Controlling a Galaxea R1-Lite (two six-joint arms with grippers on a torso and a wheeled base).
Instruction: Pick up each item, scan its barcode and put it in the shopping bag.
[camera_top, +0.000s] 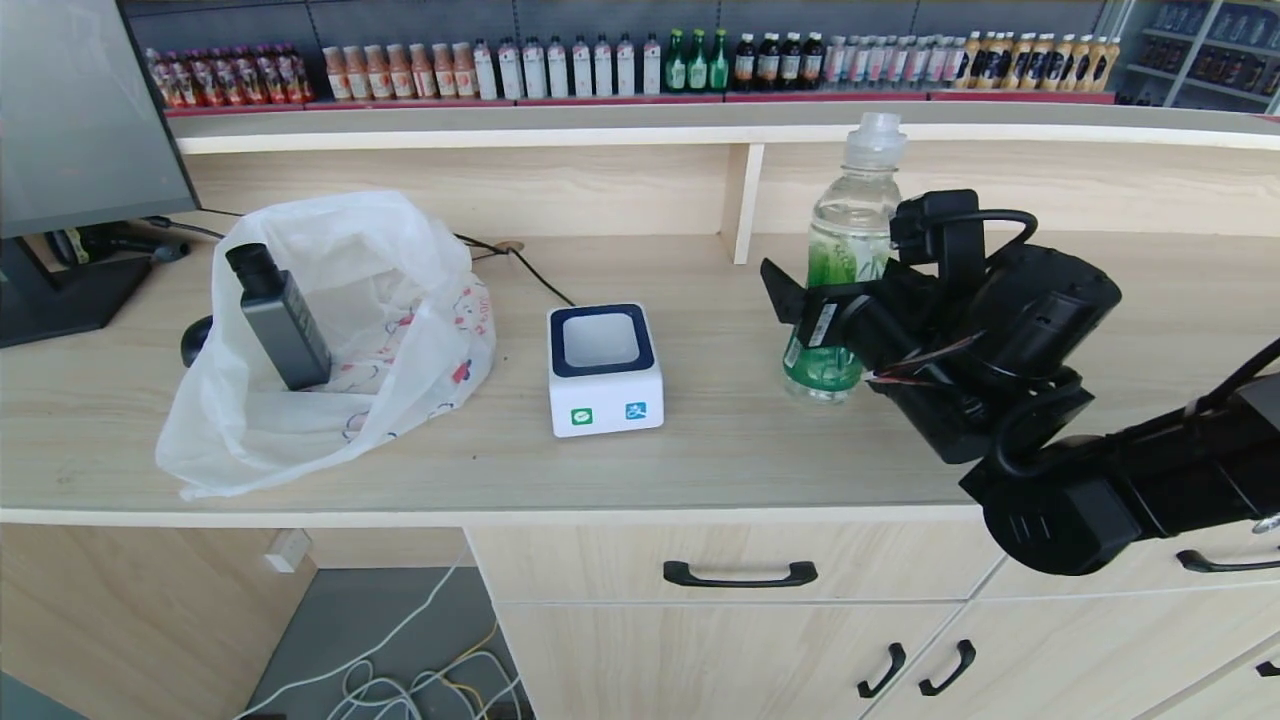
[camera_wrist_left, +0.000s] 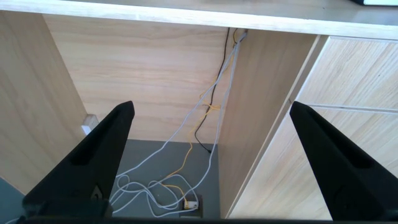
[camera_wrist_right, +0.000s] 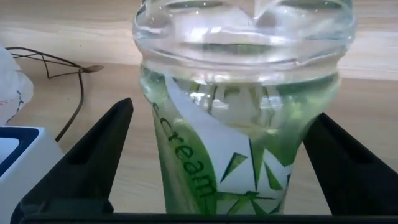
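Clear bottle (camera_top: 848, 250) wears a green-and-white label; white scanner box (camera_top: 604, 390) has a navy rim; whitish bag (camera_top: 420, 300) shows red print; grey can (camera_top: 285, 325), black cap

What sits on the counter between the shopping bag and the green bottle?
The white scanner box, apart from both bag and bottle; the head view shows it.

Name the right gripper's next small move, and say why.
Probably close on the bottle. The right gripper is open, and its fingers flank the upright bottle on the counter, seemingly without pinching it. A firm grip is needed before lifting it to the scanner.
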